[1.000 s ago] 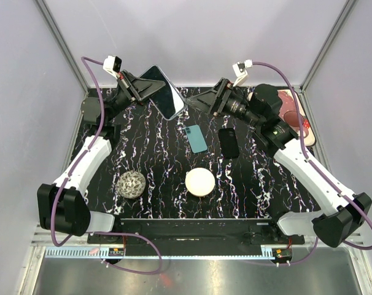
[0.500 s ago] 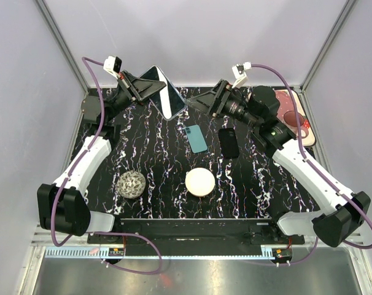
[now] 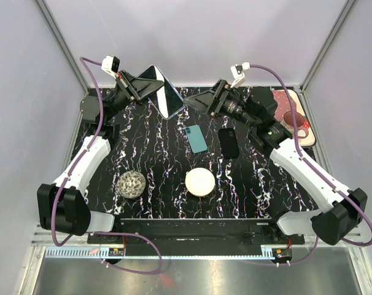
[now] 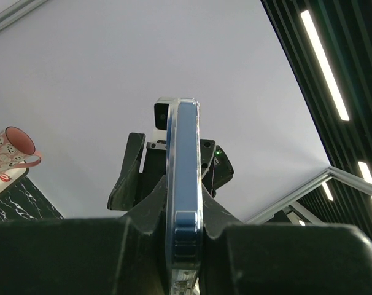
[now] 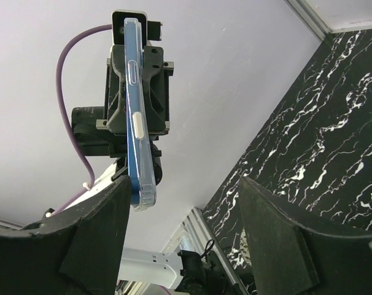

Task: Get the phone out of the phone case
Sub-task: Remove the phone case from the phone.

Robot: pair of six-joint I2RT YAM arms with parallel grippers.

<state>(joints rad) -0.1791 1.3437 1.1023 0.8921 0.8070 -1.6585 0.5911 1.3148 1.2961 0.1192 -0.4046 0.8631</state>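
My left gripper [image 3: 151,90] is shut on a blue phone in a clear case [image 3: 162,91] and holds it in the air above the back left of the table. In the left wrist view the phone [image 4: 183,172] stands edge-on between the gripper [image 4: 183,212] jaws. My right gripper [image 3: 196,99] is open, just right of the phone and not touching it. In the right wrist view the phone [image 5: 137,123] hangs edge-on above the left finger [image 5: 100,233] of the right gripper [image 5: 183,227].
A teal phone [image 3: 197,138] and a black phone [image 3: 228,142] lie on the black marbled table [image 3: 259,184]. A white disc [image 3: 200,182] and a patterned ball [image 3: 132,184] sit nearer the front. A pink tray with a mug [image 3: 293,117] is at the back right.
The left gripper has shifted the phone slightly left. The right gripper has edged a little left toward it, still open.
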